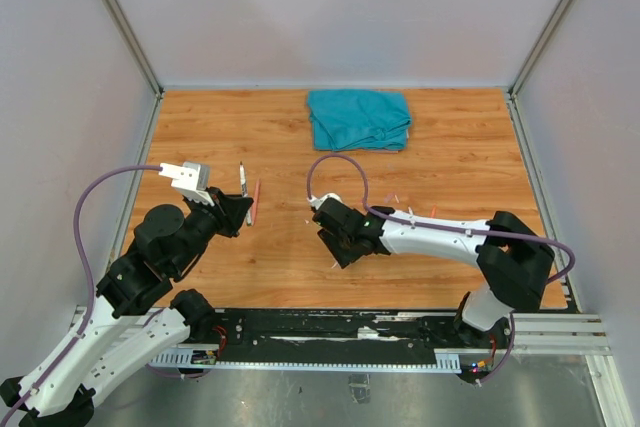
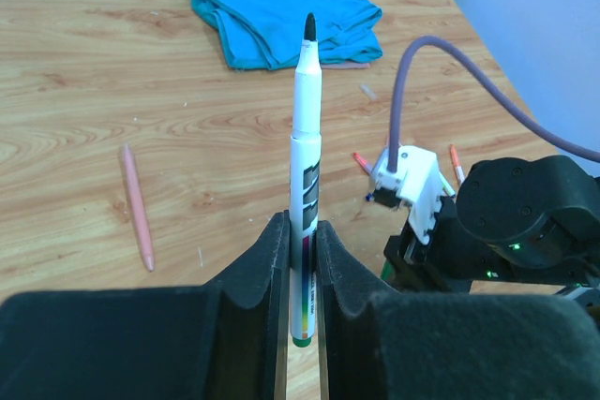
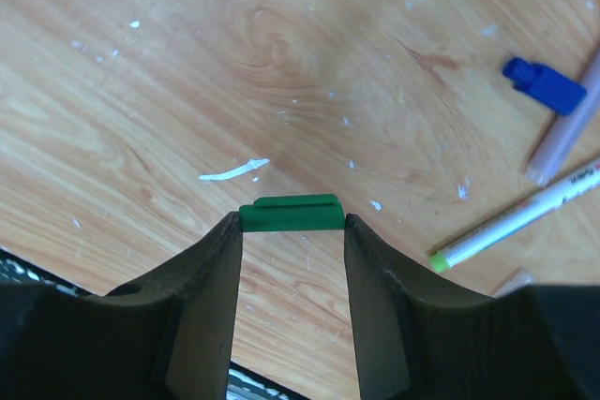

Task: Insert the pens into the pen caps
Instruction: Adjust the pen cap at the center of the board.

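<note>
You look down on a wood-grain table (image 1: 450,147) boxed in by pale grey walls (image 1: 330,7) on three sides, with metal posts (image 1: 120,17) at its far corners. A teal cloth (image 1: 360,119) lies crumpled by the far edge. White flecks mark the wood. A metal rail (image 1: 560,327) runs along the near edge.
</note>
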